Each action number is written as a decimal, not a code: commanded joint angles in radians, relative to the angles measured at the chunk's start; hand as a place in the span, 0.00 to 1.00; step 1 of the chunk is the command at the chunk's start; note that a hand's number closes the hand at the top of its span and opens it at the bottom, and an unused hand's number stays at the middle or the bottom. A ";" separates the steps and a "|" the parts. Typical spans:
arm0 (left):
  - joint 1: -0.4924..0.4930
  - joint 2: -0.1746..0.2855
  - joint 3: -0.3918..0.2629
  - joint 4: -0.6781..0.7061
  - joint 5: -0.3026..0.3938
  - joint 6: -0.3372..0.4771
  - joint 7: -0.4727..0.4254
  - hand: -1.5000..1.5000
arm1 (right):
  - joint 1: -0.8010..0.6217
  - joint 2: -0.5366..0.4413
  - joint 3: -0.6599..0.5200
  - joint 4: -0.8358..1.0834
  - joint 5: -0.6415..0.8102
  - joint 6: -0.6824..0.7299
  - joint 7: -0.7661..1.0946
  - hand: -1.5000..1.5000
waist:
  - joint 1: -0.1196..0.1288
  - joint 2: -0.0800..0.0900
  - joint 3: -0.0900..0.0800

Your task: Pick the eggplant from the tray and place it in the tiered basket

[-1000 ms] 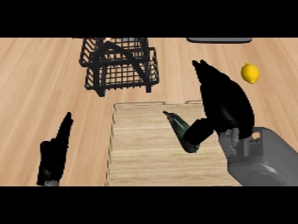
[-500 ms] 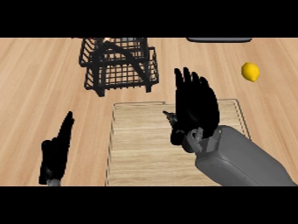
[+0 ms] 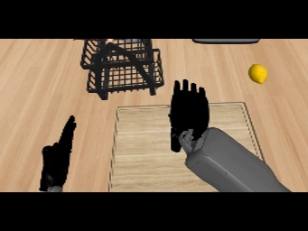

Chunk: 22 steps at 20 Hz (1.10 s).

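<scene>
Planks of pale wood with a long grain make up the bench (image 3: pixel 23 90); in the upper middle of the frame stands the tiered basket (image 3: pixel 124 72), a black wire grid with stacked open levels, its top cut off by the frame's edge. At the upper right lies a lemon (image 3: pixel 258 73), yellow, smooth and oval, well apart from the rest; a flat dark grey thing (image 3: pixel 226 40) with rounded corners shows only as a strip along the top edge.

Just below the basket, near it but apart, lies the tray (image 3: pixel 143 158), a rectangular board of lighter wood with a thin rim. The right hand (image 3: pixel 189 113), matt black, hangs over the tray's upper middle; its fingers (image 3: pixel 181 90) are straight, narrowly spread and point up the frame, past the basket's right side. Its grey forearm (image 3: pixel 230 162) crosses the tray's lower right and hides that part.

The eggplant cannot be made out; a dark stub at the hand's lower left edge may be it or the thumb.

The left hand (image 3: pixel 56 155) rests at the lower left, over bare bench beside the tray; its fingers are straight and held together, pointing up the frame.
</scene>
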 commanded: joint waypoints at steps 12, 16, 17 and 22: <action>-0.003 -0.012 0.002 0.007 -0.001 -0.023 0.004 0.50 | -0.028 0.160 -0.058 0.226 0.027 0.185 0.247 0.00 | 0.004 0.002 -0.003; 0.013 -0.022 0.003 0.024 -0.009 -0.015 -0.014 0.50 | 0.000 0.160 -0.059 0.269 0.023 0.138 0.238 0.00 | 0.006 0.004 -0.003; 0.032 -0.020 0.014 0.048 -0.001 -0.029 -0.060 0.50 | -0.015 0.160 -0.079 0.257 0.022 0.169 0.233 0.00 | 0.002 0.003 -0.003; 0.038 -0.019 -0.002 -0.010 -0.013 -0.022 -0.004 0.50 | -0.040 0.133 -0.152 0.323 0.038 0.197 0.175 0.00 | 0.003 0.004 -0.002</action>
